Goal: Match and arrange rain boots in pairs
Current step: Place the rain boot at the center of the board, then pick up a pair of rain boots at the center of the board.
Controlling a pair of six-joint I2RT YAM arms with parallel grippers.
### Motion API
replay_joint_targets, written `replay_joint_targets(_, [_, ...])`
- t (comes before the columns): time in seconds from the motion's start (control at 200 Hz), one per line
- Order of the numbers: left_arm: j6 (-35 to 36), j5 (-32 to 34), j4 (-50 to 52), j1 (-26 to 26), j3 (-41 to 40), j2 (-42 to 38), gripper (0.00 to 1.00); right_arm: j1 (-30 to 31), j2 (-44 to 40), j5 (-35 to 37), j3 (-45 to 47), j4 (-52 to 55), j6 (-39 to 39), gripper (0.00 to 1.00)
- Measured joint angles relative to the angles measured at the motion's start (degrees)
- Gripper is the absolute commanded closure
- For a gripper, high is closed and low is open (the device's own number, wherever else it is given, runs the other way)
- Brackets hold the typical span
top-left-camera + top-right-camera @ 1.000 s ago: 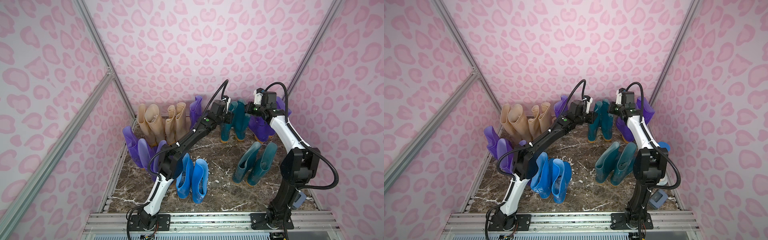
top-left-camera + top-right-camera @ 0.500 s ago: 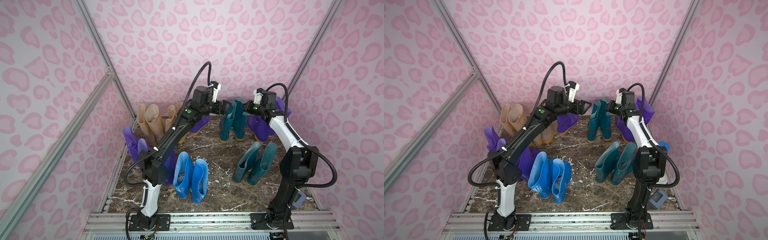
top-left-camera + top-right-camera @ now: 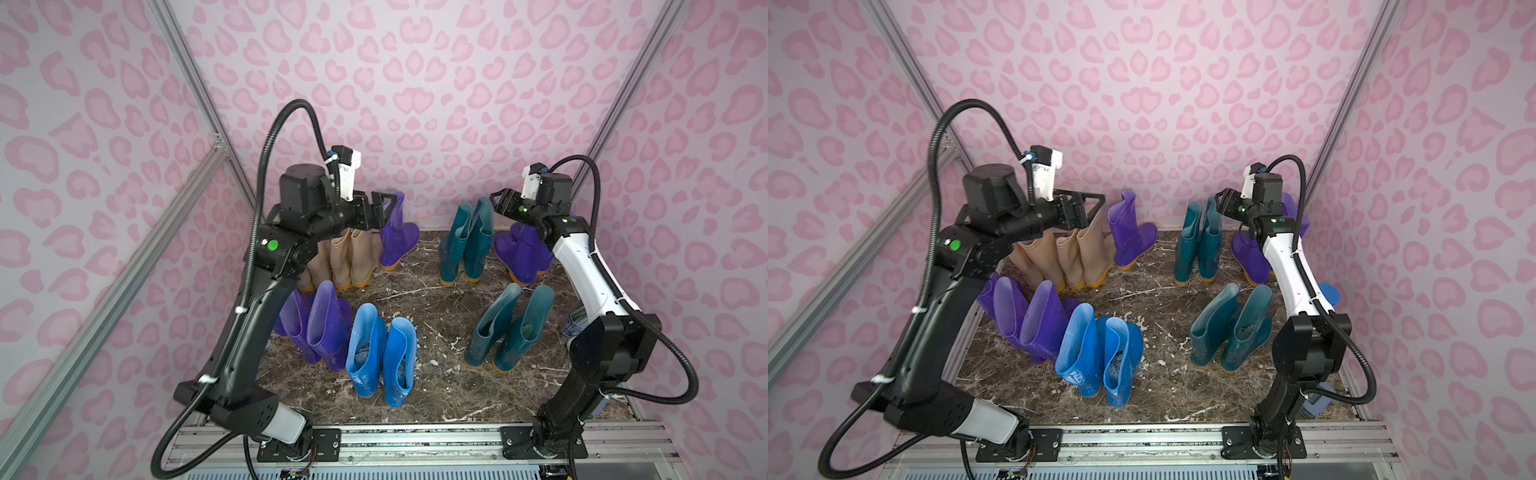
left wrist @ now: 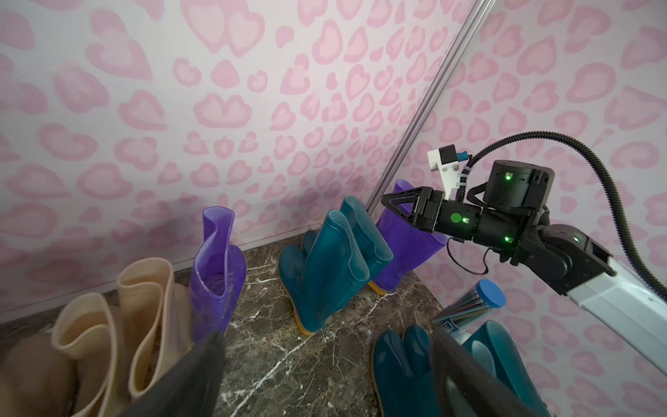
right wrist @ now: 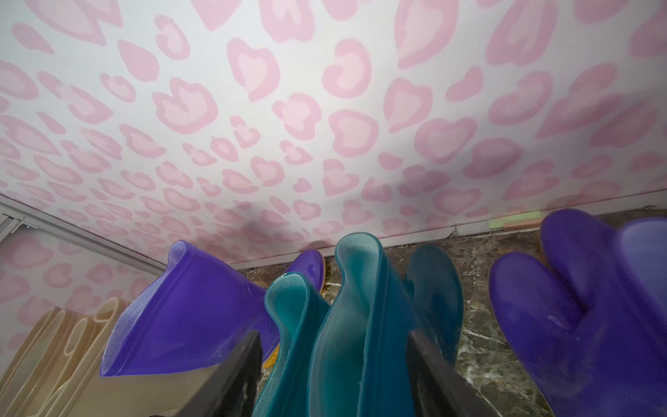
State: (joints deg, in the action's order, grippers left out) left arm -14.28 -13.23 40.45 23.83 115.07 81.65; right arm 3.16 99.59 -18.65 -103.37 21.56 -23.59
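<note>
Two grippers, both let go.

The left gripper (image 3: 384, 207) hangs above the back row with its jaws spread wide. In its wrist view I see marble floor (image 4: 288, 343), with teal boots further off, between its fingers (image 4: 202, 372). It is well above and in front of the cuff of the single purple boot (image 3: 397, 237), and a top view shows a gap between them. That boot stands upright near the back wall, next to the four beige boots (image 3: 353, 257).

The right gripper (image 3: 498, 203) is at the top of the back teal pair (image 3: 465, 245). Its jaws are apart, and its wrist view shows both teal cuffs in the gap. I cannot tell whether the pads touch the rubber.

Rest of the floor:
- The back purple pair (image 3: 521, 253) sits under the right arm, near the back right corner.
- The front teal pair (image 3: 511, 328) is at front right, the two shafts leaning the same way.
- The blue pair (image 3: 382, 353) is at front centre, the two boots touching.
- The front purple boots (image 3: 316, 324) are clustered at front left, partly hidden by the left arm.
- The shiny cylinder (image 4: 465, 314) with a blue cap sits tilted by the right wall, near the front teal pair.
</note>
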Motion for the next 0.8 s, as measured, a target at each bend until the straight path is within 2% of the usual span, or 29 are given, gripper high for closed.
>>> replay_joint_targets(0.07, [1.0,3.5,2.9,-2.2,-1.9,-5.1,0.12,1.7,-2.8,2.7,0.5,1.0,1.0,0.32])
replay_joint_targets(0.175, [1.5,9.2,7.3,-8.0,-8.4,-12.5,0.11,8.3,-8.7,7.4,3.2,0.9,2.9,0.31])
replay_joint_targets(0.325, [-0.6,12.7,12.0,-20.1,-20.9,-22.0,0.12,24.1,-17.7,15.3,12.7,-4.8,5.1,0.29])
replay_joint_targets(0.42, [-2.7,10.2,13.5,-24.1,-25.4,-24.5,0.18,33.6,-19.1,19.1,15.8,-8.7,6.5,0.28])
replay_joint_targets(0.525, [-4.1,4.7,13.7,-24.9,-26.8,-24.0,0.23,40.6,-17.6,21.8,15.8,-11.6,8.3,0.28])
replay_joint_targets(0.645, [-5.0,1.2,15.4,-23.4,-28.2,-23.4,0.23,44.3,-15.3,22.1,15.4,-13.3,9.2,0.26])
replay_joint_targets(0.735, [-4.4,0.7,17.4,-19.8,-28.2,-23.3,0.24,47.6,-13.6,22.6,14.2,-12.6,10.5,0.23])
replay_joint_targets(0.805, [-3.5,0.6,19.5,-15.2,-27.3,-22.1,0.24,49.9,-12.4,22.7,13.4,-11.5,11.4,0.22])
